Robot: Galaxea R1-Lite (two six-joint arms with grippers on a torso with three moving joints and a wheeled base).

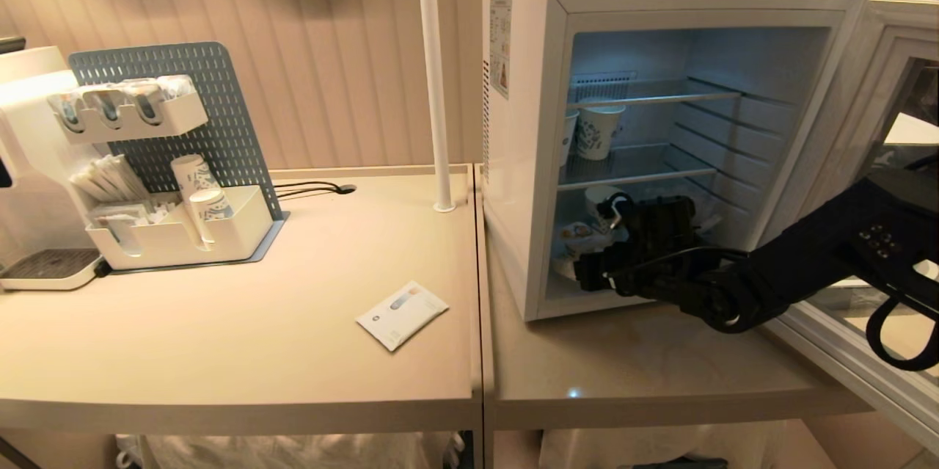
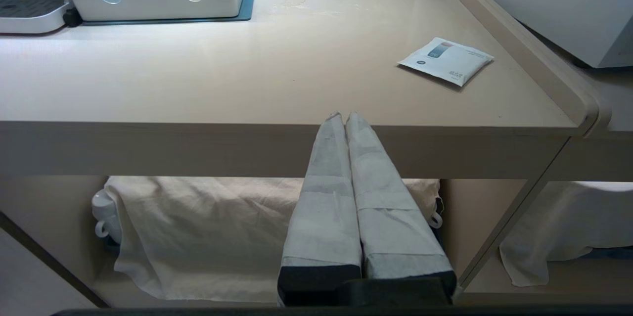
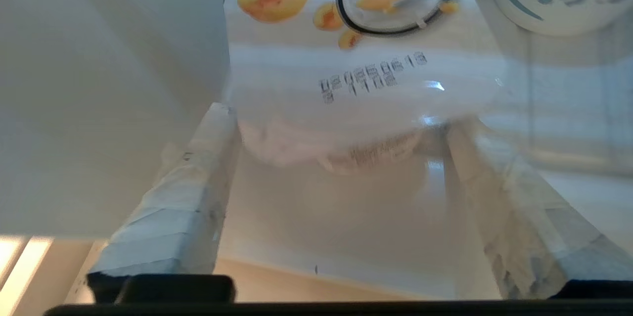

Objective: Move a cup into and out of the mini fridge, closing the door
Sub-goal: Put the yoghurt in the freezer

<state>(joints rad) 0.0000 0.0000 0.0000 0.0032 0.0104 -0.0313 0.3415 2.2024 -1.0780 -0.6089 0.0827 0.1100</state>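
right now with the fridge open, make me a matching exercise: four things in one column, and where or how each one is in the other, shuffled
Things:
1. cup
2. paper cups
3. white packet
4. left gripper

Places or states:
A. flat on the left table, well clear of the fridge
B. on the middle wire shelf of the mini fridge
C. shut, at the table's front edge
D. on the fridge floor, between the spread fingers of the right gripper

Pairs: 1-D, 2-B, 3-A, 4-C
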